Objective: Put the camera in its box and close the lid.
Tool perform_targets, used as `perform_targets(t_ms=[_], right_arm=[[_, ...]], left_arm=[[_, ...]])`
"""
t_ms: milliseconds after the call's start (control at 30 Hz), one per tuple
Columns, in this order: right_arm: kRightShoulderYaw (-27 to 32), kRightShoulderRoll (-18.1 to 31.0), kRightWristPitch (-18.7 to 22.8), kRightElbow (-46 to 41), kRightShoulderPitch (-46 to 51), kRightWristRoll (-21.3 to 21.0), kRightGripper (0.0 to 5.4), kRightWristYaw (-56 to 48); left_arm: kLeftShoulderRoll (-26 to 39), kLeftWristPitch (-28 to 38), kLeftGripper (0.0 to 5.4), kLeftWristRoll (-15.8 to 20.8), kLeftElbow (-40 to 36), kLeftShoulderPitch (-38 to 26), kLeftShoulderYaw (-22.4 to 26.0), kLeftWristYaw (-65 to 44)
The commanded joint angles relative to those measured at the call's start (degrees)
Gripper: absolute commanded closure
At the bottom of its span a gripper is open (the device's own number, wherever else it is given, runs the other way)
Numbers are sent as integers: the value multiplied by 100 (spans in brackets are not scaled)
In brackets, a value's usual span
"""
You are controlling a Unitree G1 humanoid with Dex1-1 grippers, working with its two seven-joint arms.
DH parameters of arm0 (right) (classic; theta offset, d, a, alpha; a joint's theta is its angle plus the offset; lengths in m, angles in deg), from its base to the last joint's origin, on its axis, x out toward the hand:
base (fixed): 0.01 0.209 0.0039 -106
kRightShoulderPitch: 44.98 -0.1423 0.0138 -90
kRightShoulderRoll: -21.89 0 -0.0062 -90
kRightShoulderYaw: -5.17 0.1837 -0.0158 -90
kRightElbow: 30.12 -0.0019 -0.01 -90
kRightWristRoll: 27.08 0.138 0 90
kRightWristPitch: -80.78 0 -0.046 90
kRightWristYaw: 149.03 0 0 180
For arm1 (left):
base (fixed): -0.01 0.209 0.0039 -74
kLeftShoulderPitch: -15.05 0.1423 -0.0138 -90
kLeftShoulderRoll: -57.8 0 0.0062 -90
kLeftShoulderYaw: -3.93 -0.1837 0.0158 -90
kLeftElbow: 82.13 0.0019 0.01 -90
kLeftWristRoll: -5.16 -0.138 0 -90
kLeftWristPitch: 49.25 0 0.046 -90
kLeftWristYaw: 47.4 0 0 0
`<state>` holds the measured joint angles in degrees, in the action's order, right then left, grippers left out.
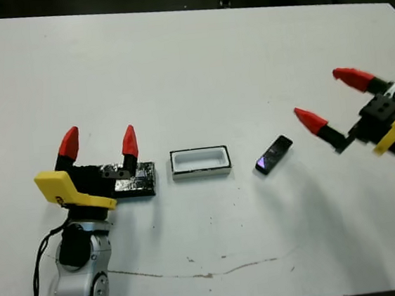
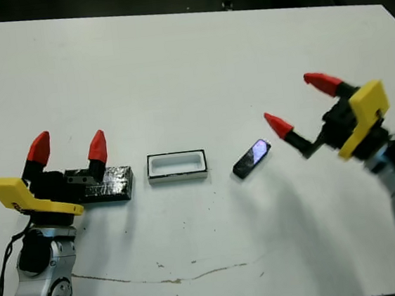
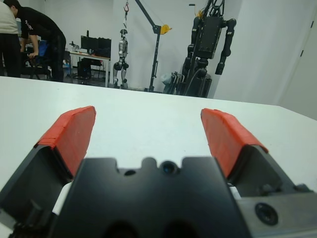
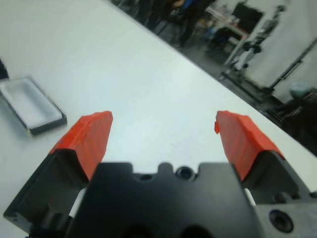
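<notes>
1. My right pincer (image 1: 323, 99) hangs wide open and empty near the desk's right edge, beside the camera (image 1: 274, 155).
2. The box (image 1: 199, 161) lies mid-desk; my left pincer (image 1: 99, 142), open, hovers over the lid (image 1: 139, 180).
3. I should straddle the camera's narrow sides before closing.

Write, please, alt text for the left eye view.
On a white table lie, left to right, a black lid, an open white-lined box and a small black camera. The open left pincer hovers at the lid; the open right pincer is beside the camera.
</notes>
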<state>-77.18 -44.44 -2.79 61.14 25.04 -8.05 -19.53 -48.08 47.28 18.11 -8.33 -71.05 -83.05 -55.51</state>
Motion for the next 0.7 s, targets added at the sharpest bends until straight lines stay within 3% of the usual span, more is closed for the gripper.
perform_targets(t_ms=[33,100,233,300,533,700], right_arm=[[-383,401,-189,722,-777,-349,0,-675],[-605,492,-99,1160,-1244,-476,0,-1037],[-1179,471,-385,2503,-2294,-748,0,-2239],[-1503,473,-277,2896,-2697,-1007,0,-2654],[-2264,308,-1029,3576,-3383,-1801,0,-3495],[-2632,139,-1095,3688,-3588,-2279,0,-3585]], left_arm=[[2,-6,1,-57,39,69,-8,41],[-2,0,1,-78,45,67,-7,54],[-11,42,1,-129,74,73,-3,76],[-22,20,1,-98,60,81,2,73],[-46,7,1,-86,51,92,-2,98],[-43,-31,1,-103,28,100,-10,114]])
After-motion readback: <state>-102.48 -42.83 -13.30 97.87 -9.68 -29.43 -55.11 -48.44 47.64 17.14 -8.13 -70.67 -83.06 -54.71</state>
